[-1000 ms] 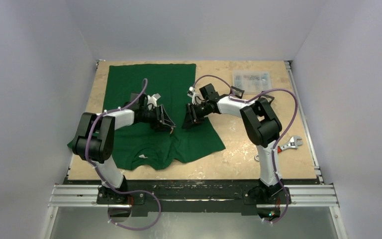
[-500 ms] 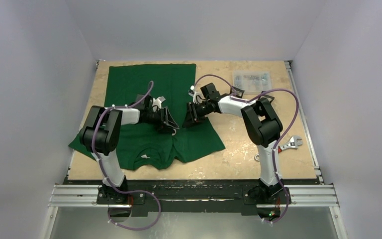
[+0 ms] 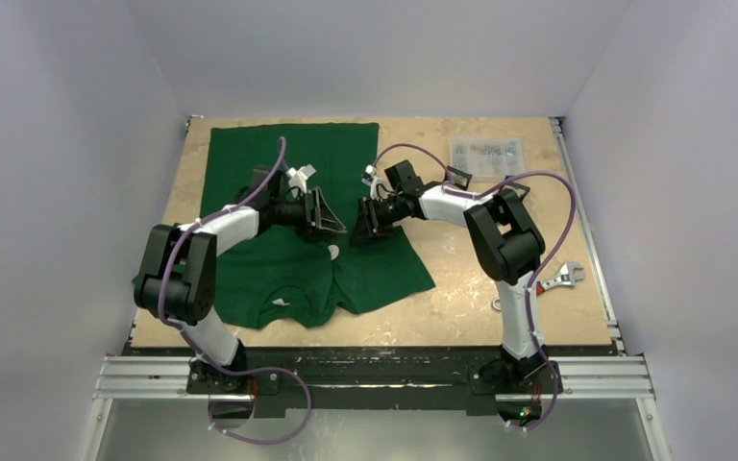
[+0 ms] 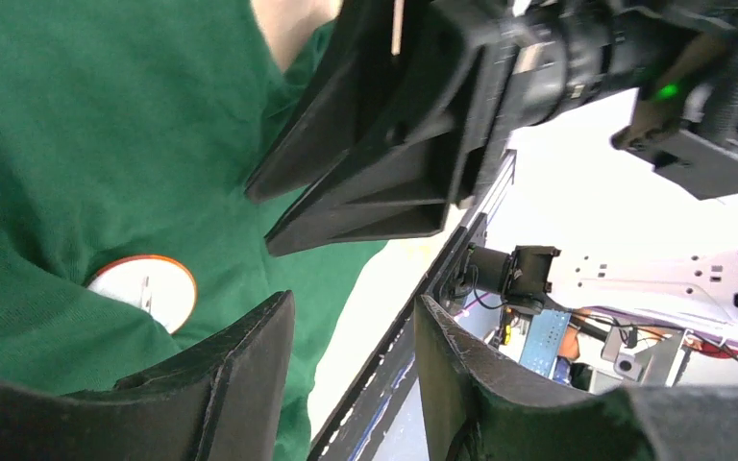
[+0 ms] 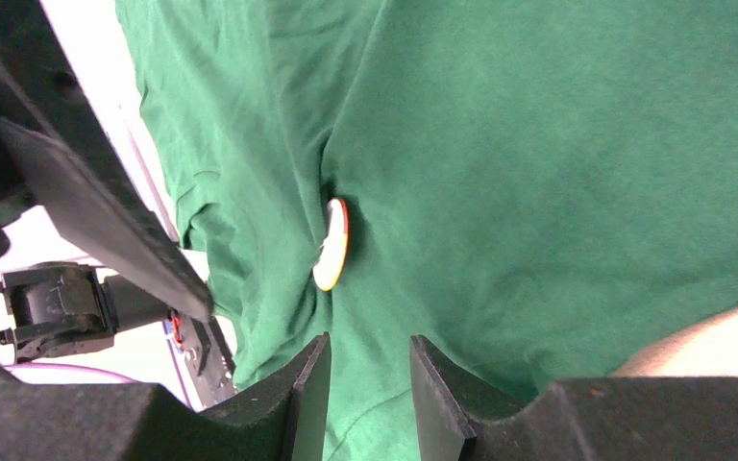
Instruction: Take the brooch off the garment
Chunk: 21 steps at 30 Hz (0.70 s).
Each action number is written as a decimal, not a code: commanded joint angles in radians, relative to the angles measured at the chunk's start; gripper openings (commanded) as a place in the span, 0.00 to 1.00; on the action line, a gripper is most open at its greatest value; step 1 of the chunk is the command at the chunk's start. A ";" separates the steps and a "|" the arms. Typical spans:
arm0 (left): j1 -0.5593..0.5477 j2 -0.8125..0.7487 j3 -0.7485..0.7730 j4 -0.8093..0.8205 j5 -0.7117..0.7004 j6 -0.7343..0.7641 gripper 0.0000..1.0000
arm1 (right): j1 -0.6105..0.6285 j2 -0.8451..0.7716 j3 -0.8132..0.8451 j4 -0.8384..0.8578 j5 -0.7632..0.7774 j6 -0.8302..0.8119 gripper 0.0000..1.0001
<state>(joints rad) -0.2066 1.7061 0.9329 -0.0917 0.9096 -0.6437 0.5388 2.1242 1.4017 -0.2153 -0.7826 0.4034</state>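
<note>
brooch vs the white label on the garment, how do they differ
The brooch is round with an orange rim; the label is plain white, its shape too small to tell. The brooch sits mid-chest; the label sits inside the neck. Both show white against the green garment.

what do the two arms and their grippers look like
Both the left arm and the right arm have white links between chunky black joints, each with a purple cable looping alongside. The left gripper and right gripper are matte black, each with two wedge-shaped fingers of grainy texture.
</note>
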 commanded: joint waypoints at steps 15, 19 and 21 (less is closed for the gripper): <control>0.122 -0.048 -0.022 -0.191 -0.060 0.137 0.38 | 0.067 0.091 0.118 0.054 -0.055 0.067 0.39; 0.122 -0.040 -0.019 -0.185 -0.061 0.138 0.38 | 0.066 0.095 0.111 0.057 -0.064 0.080 0.39; 0.122 -0.035 -0.017 -0.184 -0.061 0.139 0.38 | 0.067 0.094 0.104 0.063 -0.070 0.086 0.38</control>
<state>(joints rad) -0.0860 1.6608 0.9161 -0.2764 0.8490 -0.5331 0.6041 2.2322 1.4883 -0.1829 -0.8211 0.4675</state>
